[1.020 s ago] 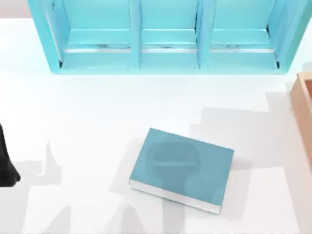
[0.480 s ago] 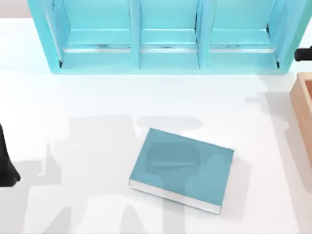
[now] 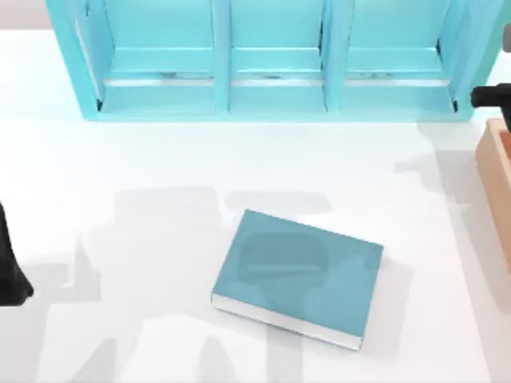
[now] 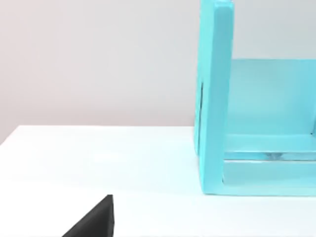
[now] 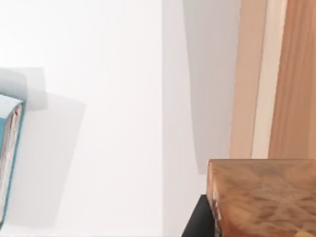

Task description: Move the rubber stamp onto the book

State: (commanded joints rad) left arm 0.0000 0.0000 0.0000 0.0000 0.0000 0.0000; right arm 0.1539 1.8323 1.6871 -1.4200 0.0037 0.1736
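Note:
The teal-blue book (image 3: 297, 278) lies flat on the white table, slightly below centre, and its white page edge (image 5: 7, 163) is visible in the right wrist view. In that view a tan-brown, wood-grained block (image 5: 264, 197) hangs close to the lens against a dark finger (image 5: 197, 224). This is the rubber stamp's base, and its red top is hidden. My right gripper is shut on it, high above the table's right side. A dark part of my right arm (image 3: 489, 96) pokes in at the right edge, beside the shelf. My left arm (image 3: 9, 271) is parked at the left edge.
A large light-blue shelf unit (image 3: 271, 64) with three compartments spans the back of the table, and its end wall (image 4: 215, 98) is in the left wrist view. A pale wooden box (image 3: 497, 183) stands at the right edge, and its rim (image 5: 252, 79) is in the right wrist view.
My right arm's dark tip has come into the top view at the right edge and crept left. Arm shadows have slid left across the table. The book and left arm have stayed put.

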